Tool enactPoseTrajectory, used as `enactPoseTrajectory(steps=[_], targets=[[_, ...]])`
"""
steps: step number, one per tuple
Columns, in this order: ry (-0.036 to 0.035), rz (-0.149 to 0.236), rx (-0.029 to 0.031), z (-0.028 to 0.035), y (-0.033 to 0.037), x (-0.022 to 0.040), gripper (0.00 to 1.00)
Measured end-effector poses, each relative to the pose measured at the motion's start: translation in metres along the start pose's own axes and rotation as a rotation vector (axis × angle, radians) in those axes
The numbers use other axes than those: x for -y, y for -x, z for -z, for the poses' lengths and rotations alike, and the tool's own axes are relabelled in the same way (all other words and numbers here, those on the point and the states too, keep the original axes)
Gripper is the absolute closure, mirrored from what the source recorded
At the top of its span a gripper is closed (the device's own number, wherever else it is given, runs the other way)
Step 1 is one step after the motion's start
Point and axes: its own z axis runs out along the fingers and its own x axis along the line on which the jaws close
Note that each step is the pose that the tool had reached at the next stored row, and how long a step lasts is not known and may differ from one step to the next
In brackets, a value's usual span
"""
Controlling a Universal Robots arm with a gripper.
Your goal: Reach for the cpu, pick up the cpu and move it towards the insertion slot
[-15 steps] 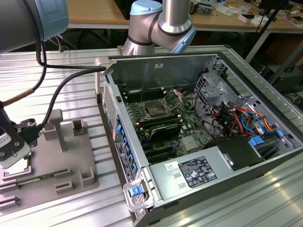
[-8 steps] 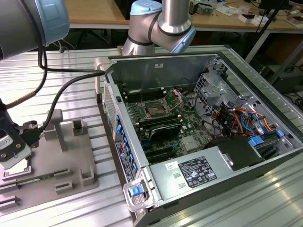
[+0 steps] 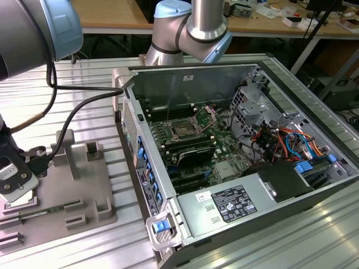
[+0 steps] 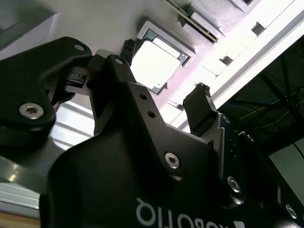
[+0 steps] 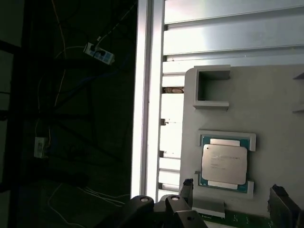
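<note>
The cpu (image 5: 224, 164) lies flat in a shallow nest on the grey fixture plate (image 5: 266, 109), silvery top up, a thin green rim showing at its edges. The gripper (image 5: 232, 189) hangs over it (how high, I cannot tell) with the jaws spread wide, one dark fingertip (image 5: 186, 187) to either side and neither seen touching the chip; in the first wrist view both tips are partly cut off. In the exterior view the arm (image 3: 193, 22) reaches to the left edge, where its cropped lower end covers that corner of the plate. The insertion slot (image 3: 185, 128) sits well apart, inside the open computer case (image 3: 185, 84) on the ribbed desk (image 3: 90, 112).
</note>
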Motion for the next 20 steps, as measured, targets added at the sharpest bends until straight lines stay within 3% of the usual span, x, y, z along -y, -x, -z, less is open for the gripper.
enactPoseTrajectory(steps=[8, 13, 20], targets=[[0.0006, -0.017, 0.0005, -0.0191, 0.0002, -0.0101, 0.31], [0.0006, -0.018, 0.0005, -0.0272, -0.0021, -0.0156, 0.31], [0.0006, -0.018, 0.0006, -0.0395, -0.0033, -0.0157, 0.31]])
